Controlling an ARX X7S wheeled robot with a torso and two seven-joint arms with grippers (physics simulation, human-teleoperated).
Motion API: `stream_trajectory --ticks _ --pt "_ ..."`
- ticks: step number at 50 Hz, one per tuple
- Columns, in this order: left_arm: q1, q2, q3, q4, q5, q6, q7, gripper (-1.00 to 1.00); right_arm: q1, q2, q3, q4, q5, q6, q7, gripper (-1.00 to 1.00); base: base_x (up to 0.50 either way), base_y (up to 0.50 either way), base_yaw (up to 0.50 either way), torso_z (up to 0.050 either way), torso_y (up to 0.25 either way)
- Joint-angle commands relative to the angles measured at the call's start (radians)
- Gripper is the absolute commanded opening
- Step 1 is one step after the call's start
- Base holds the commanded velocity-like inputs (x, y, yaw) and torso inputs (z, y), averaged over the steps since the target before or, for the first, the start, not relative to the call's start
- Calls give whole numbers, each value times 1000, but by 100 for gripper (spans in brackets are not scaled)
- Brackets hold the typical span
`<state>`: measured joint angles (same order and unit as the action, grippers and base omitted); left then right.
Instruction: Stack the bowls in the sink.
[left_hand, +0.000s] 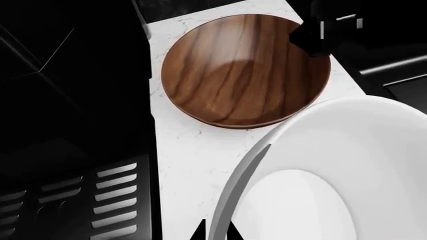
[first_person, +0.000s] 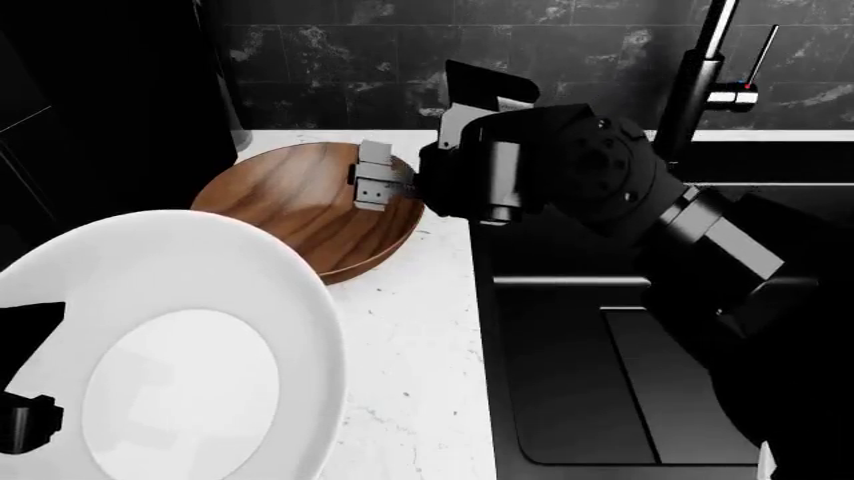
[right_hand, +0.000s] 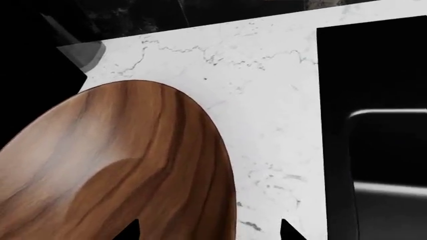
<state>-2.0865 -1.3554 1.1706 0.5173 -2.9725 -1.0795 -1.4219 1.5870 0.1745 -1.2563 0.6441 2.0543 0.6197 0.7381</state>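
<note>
Closest to the head camera, the white bowl (first_person: 187, 345) fills the lower left of that view, tilted with its hollow facing up and toward the lens. The left gripper (first_person: 20, 420) shows only as dark bits at the bowl's near edge, and the left wrist view has two black fingertips (left_hand: 200, 231) straddling the pale rim, so it appears to be pinching the bowl, though the contact itself is too close to the lens to be certain.

Behind the white bowl, the wooden bowl (first_person: 300, 205) rests on the white countertop (first_person: 407, 340), just beside the sink's edge. The right gripper (first_person: 374, 185) reaches across from the sink side to the wooden bowl's far right rim. In the right wrist view its two fingertips (right_hand: 130, 231) stand apart, one on either side of the rim (right_hand: 223, 165), spread rather than pressed together.

To the right of the countertop lies the sink (first_person: 601, 380), a matte black basin with a stepped bottom, with neither bowl in it. Its tall dark faucet (first_person: 701, 75) rises behind the right arm against the dark marbled wall.
</note>
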Motion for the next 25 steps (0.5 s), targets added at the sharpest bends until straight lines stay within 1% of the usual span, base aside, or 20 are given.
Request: stream_trajectory --ticks 1,25 --pt "-15 -2 -3 -2 2 2 -2 -100 -11 -9 -3 10 2 9 -29 100 0 0 0 0 0" --pt "-12 -6 -5 1 7 3 3 -100 -60 -21 -22 44 -25 -10 -72 100 0 0 0 0 0"
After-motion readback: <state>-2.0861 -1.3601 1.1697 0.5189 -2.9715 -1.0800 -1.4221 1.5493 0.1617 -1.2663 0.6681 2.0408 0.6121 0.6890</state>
